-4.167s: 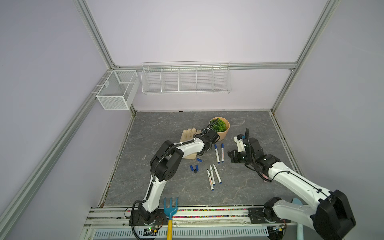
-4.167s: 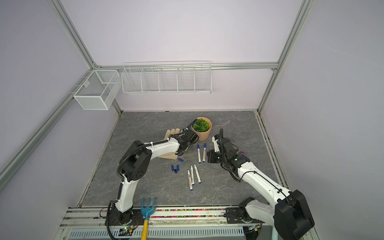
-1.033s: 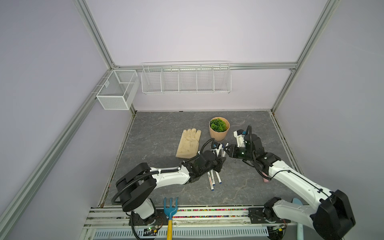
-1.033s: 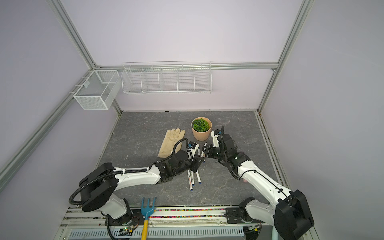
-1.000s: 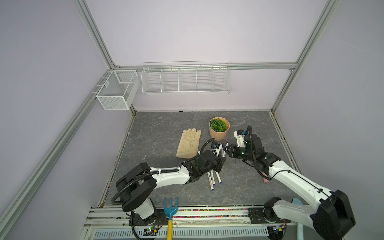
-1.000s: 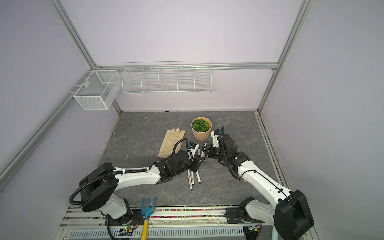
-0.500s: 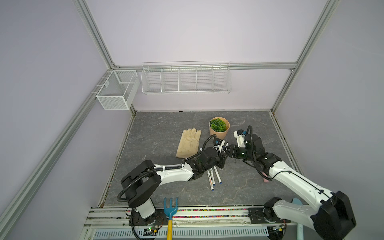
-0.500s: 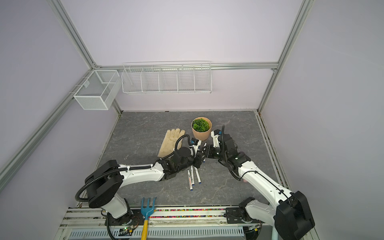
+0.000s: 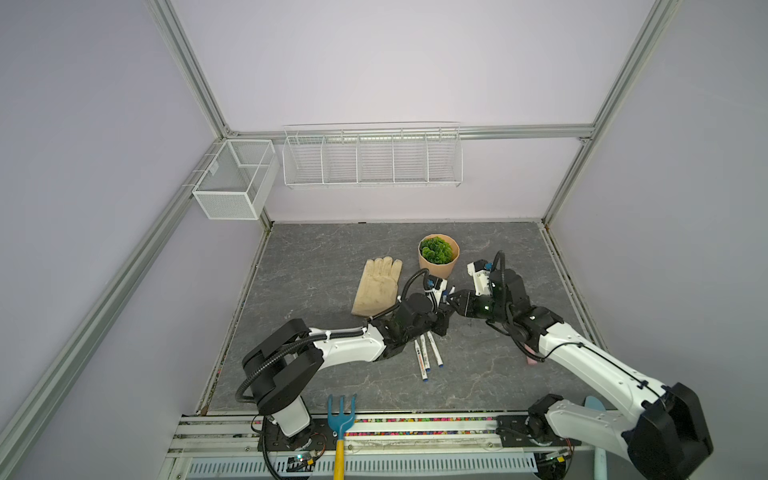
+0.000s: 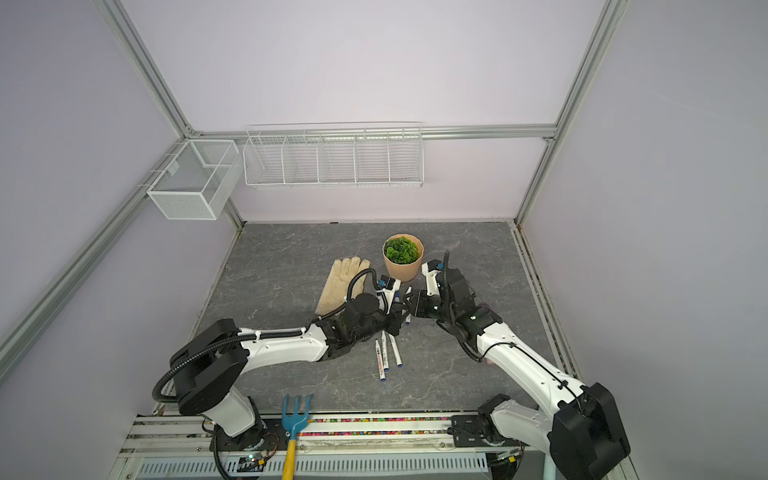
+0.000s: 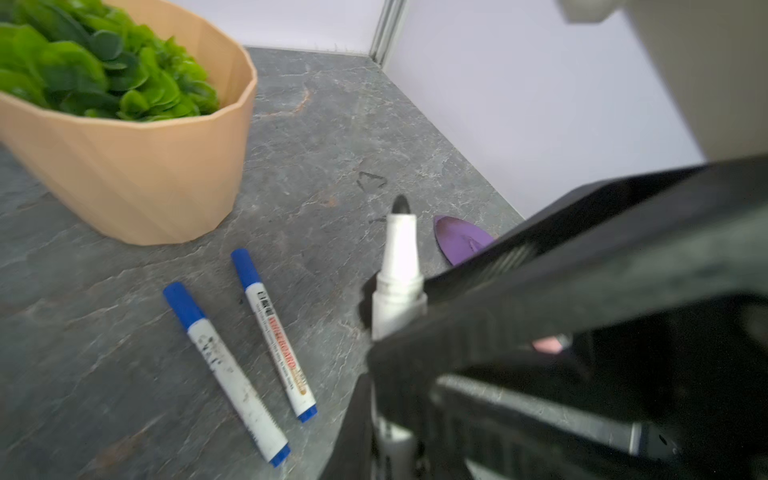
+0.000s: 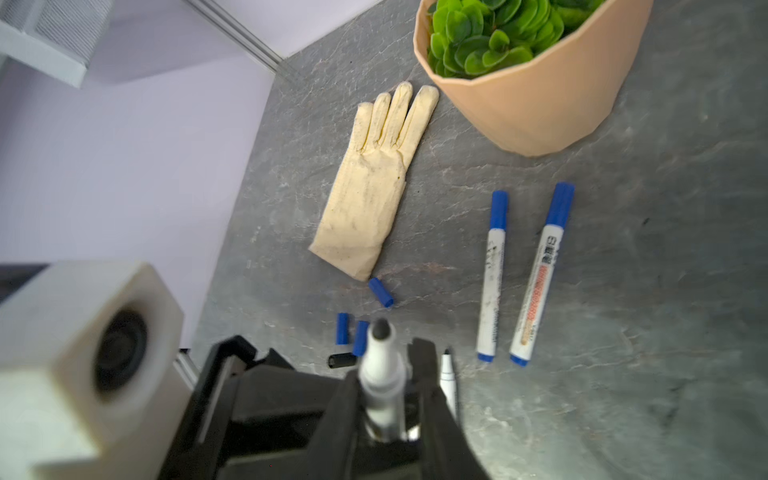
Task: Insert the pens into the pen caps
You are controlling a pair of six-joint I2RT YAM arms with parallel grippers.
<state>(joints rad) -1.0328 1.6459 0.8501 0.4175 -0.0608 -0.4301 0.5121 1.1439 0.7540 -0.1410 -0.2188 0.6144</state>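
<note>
Grey stone-look tabletop [image 9: 316, 274] under lilac walls [image 9: 374, 62]. Mid-table, left gripper [image 9: 441, 319] and right gripper [image 9: 456, 302] tip to tip. Cream glove [image 9: 378, 286] flat just behind them, potted plant [image 9: 438, 270] beside it. Uncapped pen [image 11: 400, 257], black nib bare, clamped tight in left fingers; right fingers slack either side of same pen, gap showing. Two capped pens [image 12: 492, 270] flat near pot, three pens [image 9: 426, 353] by left forearm [image 9: 349, 347]. Three blue caps [image 12: 381, 292] and black cap [image 12: 340, 360] loose near glove cuff.
</note>
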